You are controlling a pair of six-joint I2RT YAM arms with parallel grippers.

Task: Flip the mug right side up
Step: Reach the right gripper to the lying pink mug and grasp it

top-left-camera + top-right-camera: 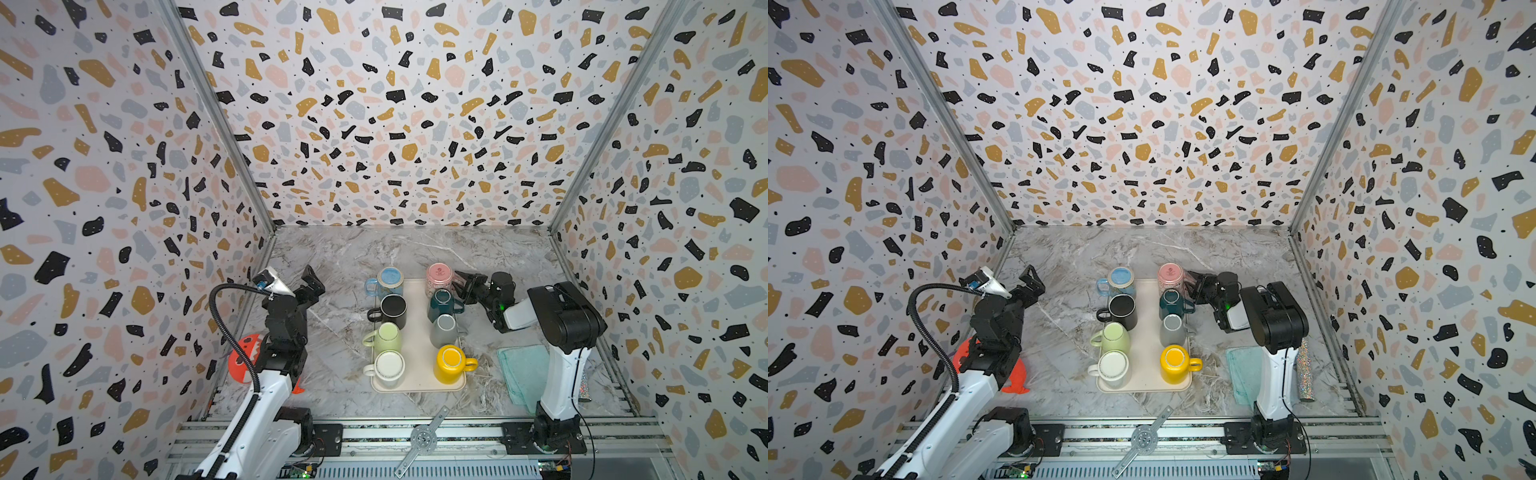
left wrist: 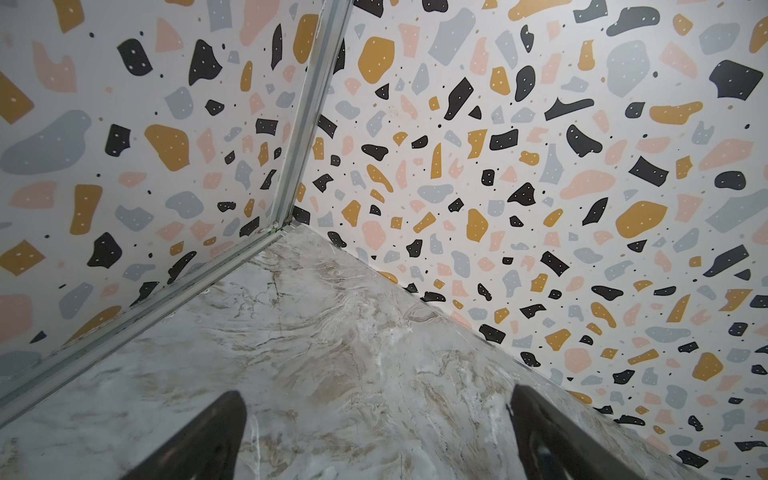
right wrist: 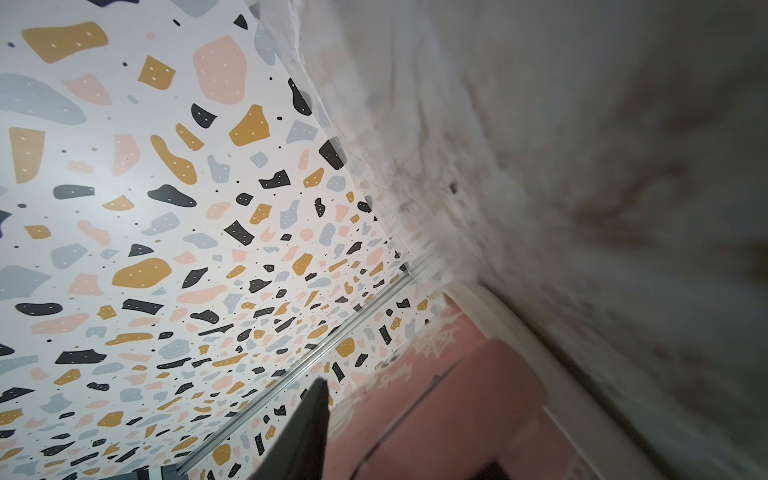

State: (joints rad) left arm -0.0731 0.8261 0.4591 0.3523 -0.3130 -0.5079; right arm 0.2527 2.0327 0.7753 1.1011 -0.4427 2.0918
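Terrazzo-print walls [image 1: 395, 124] close in a marble counter [image 1: 332, 257]. On it a cream tray [image 1: 417, 332] carries eight mugs in two rows. The pink mug [image 1: 439, 275] stands base up at the tray's far right corner, its handle turned toward the right arm. The right tool [image 1: 462, 284] lies level, its tips at that handle; in the right wrist view the mug [image 3: 457, 415] fills the near corner beside one dark finger [image 3: 307, 436], and I cannot tell whether the jaws pinch the handle or only flank it. The left tool [image 1: 313, 280] hangs above bare counter left of the tray, spread wide and empty, both fingers [image 2: 224, 415] well apart in its wrist view.
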